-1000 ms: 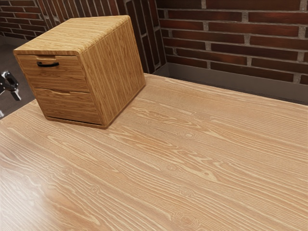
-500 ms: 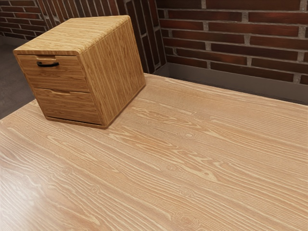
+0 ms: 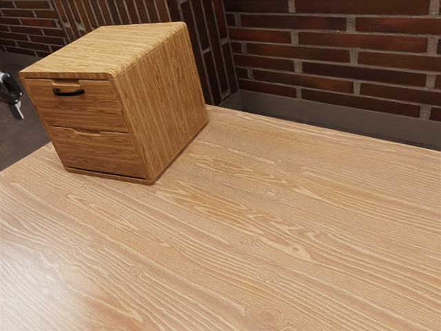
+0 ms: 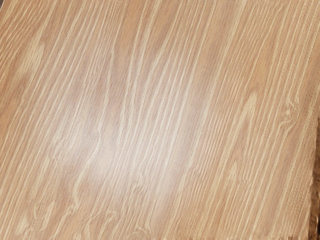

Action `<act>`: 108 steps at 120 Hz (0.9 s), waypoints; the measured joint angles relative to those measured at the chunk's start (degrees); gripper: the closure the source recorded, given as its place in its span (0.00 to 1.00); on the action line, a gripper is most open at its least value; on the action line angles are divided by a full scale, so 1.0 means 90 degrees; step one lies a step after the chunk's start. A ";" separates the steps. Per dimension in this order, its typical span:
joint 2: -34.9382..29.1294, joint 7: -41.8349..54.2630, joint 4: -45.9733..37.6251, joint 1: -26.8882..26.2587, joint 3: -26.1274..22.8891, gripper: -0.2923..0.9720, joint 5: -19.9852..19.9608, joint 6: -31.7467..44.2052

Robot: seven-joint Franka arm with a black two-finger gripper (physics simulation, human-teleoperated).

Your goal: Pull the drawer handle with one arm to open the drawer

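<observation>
Black handle [image 3: 68,92] sits on the top drawer [image 3: 76,105] of the cabinet [image 3: 155,83], at the surface's [image 3: 275,227] far corner. Jaws hang beyond the surface's edge, facing the drawer front and apart from it; whether open or closed cannot be told. Best: approach level, straddle the bar, pull straight.

We saw a light brown cabinet [image 3: 155,96] with straight wood grain, its handle [image 3: 68,92] black. The table [image 3: 275,227] had wavy pale-brown grain with small knots. The wall [image 3: 331,48] was dark red brick with grey joints.
</observation>
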 joint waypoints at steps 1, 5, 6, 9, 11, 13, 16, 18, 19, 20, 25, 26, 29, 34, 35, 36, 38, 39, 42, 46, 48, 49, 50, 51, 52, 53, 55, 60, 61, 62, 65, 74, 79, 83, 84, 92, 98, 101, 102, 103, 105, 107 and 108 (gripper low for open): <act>-0.0022 0.0012 0.0002 -0.0024 -0.0002 0.23 -0.0005 0.0082; -0.0135 0.0060 0.0007 -0.0156 -0.0004 0.23 -0.0021 0.0423; -0.0162 0.0071 0.0008 -0.0189 -0.0004 0.23 -0.0023 0.0507; -0.0237 0.0105 0.0010 -0.0283 0.0001 0.23 -0.0024 0.0756; -0.0292 0.0127 0.0012 -0.0335 0.0005 0.23 -0.0023 0.0916; -0.0343 0.0149 0.0014 -0.0376 0.0008 0.23 -0.0020 0.1072; -0.0417 0.0179 0.0016 -0.0426 0.0011 0.23 -0.0014 0.1289; -0.0460 0.0199 0.0016 -0.0453 0.0016 0.23 -0.0008 0.1429; -0.0484 0.0208 0.0017 -0.0466 0.0019 0.23 -0.0001 0.1499; -0.0505 0.0218 0.0017 -0.0476 0.0022 0.23 0.0005 0.1567; -0.0594 0.0264 0.0019 -0.0506 0.0031 0.23 0.0048 0.1894; -0.0609 0.0273 0.0020 -0.0509 0.0033 0.23 0.0055 0.1956; -0.0667 0.0299 0.0023 -0.0515 0.0038 0.23 0.0088 0.2150; -0.0764 0.0344 0.0026 -0.0522 0.0042 0.23 0.0153 0.2453; -0.0785 0.0353 0.0026 -0.0524 0.0044 0.23 0.0164 0.2514; -0.0803 0.0362 0.0027 -0.0525 0.0046 0.23 0.0175 0.2572; -0.0835 0.0380 0.0030 -0.0532 0.0049 0.23 0.0196 0.2685; -0.0848 0.0389 0.0031 -0.0535 0.0050 0.23 0.0205 0.2739; -0.0878 0.0414 0.0033 -0.0546 0.0055 0.23 0.0231 0.2891; -0.0947 0.0447 0.0053 -0.0561 0.0060 0.23 0.0270 0.3071; -0.0977 0.0462 0.0065 -0.0569 0.0061 0.23 0.0298 0.3153; -0.0990 0.0469 0.0068 -0.0572 0.0062 0.23 0.0311 0.3192; -0.1004 0.0476 0.0072 -0.0579 0.0063 0.23 0.0324 0.3229; -0.1019 0.0483 0.0076 -0.0590 0.0069 0.23 0.0335 0.3266; -0.1033 0.0490 0.0079 -0.0599 0.0074 0.23 0.0347 0.3300; -0.1047 0.0496 0.0081 -0.0616 0.0089 0.23 0.0357 0.3335; -0.1075 0.0509 0.0087 -0.0658 0.0127 0.23 0.0376 0.3401; -0.1142 0.0540 0.0111 -0.0804 0.0267 0.23 0.0411 0.3547; -0.1151 0.0546 0.0115 -0.0830 0.0291 0.23 0.0417 0.3573; -0.1159 0.0551 0.0120 -0.0853 0.0312 0.23 0.0422 0.3597; -0.1180 0.0568 0.0133 -0.0903 0.0360 0.23 0.0435 0.3667; -0.1256 0.0614 0.0150 -0.0966 0.0425 0.23 0.0468 0.3832; -0.1282 0.0637 0.0152 -0.0977 0.0436 0.23 0.0482 0.3901; -0.1292 0.0654 0.0153 -0.0979 0.0437 0.23 0.0491 0.3946; -0.1293 0.0658 0.0153 -0.0978 0.0438 0.23 0.0493 0.3956; -0.1287 0.0690 0.0143 -0.0947 0.0436 0.23 0.0506 0.4023; -0.1279 0.0712 0.0126 -0.0917 0.0442 0.23 0.0510 0.4060; -0.1273 0.0722 0.0113 -0.0902 0.0444 0.23 0.0511 0.4075; -0.1272 0.0725 0.0110 -0.0897 0.0446 0.23 0.0512 0.4080; -0.1270 0.0729 0.0105 -0.0892 0.0446 0.23 0.0512 0.4084; -0.1269 0.0735 0.0097 -0.0882 0.0447 0.23 0.0513 0.4091; -0.1267 0.0741 0.0089 -0.0873 0.0448 0.23 0.0513 0.4097; -0.1267 0.0744 0.0085 -0.0870 0.0449 0.23 0.0513 0.4100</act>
